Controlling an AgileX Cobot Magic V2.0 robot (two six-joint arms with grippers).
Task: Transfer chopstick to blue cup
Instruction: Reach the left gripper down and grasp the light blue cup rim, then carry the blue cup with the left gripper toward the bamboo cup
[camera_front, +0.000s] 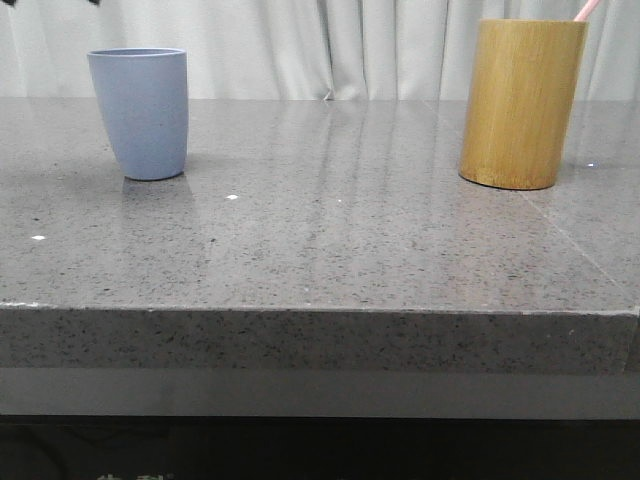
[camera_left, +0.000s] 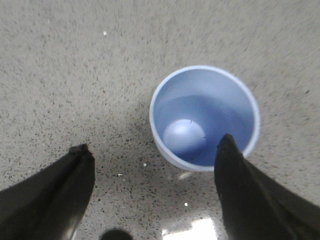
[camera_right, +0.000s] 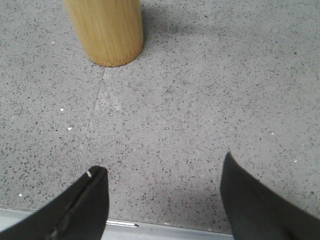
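Closest to the front camera runs the thick front edge of the grey speckled table (camera_front: 320, 340), with its polished top stretching back toward a pale curtain (camera_front: 300, 45). On the left of that top stands the blue cup (camera_front: 140, 112), upright and empty. Well apart from it, on the right, stands a bamboo holder (camera_front: 521, 103), also upright, and 1 thin pink chopstick (camera_front: 587, 9) pokes out above its rim, leaning to the right.

From the left wrist, the left tool (camera_left: 152, 155) hangs over the table with its 2 fingers spread wide and holding nothing; the cup sits open-mouthed by one fingertip (camera_left: 227, 145). From the right wrist, the right tool (camera_right: 162, 172) is likewise spread wide and empty above bare table, near the table's edge, with the holder's base some way ahead of it.
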